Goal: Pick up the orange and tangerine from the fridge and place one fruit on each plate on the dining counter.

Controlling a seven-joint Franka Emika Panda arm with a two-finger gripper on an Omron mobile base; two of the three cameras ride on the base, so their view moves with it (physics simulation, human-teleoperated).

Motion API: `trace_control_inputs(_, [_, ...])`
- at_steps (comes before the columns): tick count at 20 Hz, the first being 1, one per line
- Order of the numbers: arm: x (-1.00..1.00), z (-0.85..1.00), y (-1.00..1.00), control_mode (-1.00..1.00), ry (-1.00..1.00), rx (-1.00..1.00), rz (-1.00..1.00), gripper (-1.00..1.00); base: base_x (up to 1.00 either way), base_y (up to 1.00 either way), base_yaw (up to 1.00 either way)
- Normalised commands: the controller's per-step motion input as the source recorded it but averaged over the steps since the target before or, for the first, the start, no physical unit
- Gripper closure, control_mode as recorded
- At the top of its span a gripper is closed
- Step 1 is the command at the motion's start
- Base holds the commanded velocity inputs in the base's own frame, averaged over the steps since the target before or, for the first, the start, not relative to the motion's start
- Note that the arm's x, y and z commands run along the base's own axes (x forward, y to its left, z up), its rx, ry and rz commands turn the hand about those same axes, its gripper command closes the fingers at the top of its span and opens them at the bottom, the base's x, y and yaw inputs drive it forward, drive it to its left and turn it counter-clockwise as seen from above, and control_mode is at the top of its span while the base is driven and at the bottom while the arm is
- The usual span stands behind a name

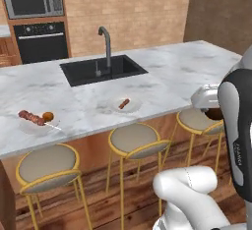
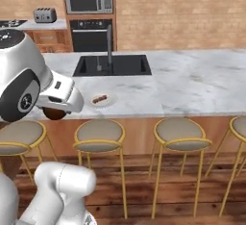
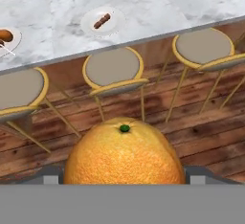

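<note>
Even, bright, diffuse rendered light across kitchen; no single source evident. Long white-grey marble island top (image 1: 187,67) shows soft pale sheen, no hard glare. Faint shadows under round tan-cushioned, gold-legged stools (image 2: 181,133) on dark wood plank floor (image 3: 201,137). Low resolution, slightly soft edges throughout. Large orange fruit (image 3: 124,153) close to lens, peel texture sharp.

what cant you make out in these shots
- Gripper fingertips: hand view, hidden behind the orange fruit, so the grip itself is unseen.
- Gripper: both base views, the arm's white body covers part of it.
- Left plate: hand view, cut off by the left edge.
- Small orange item beside the skewer: left base view, too small to identify.
</note>
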Motion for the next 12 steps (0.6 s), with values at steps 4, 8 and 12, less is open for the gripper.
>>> trace_control_inputs(4, [0.00,0.00,0.00,1.00,0.00,0.00,0.00,1.00,0.96,0.00,0.19])
trace_control_inputs(8, [0.00,0.00,0.00,1.00,0.00,0.00,0.00,1.00,1.00,0.01,0.23])
trace_control_inputs(12, [0.00,0.00,0.00,1.00,0.00,0.00,0.00,1.00,1.00,-0.08,0.33])
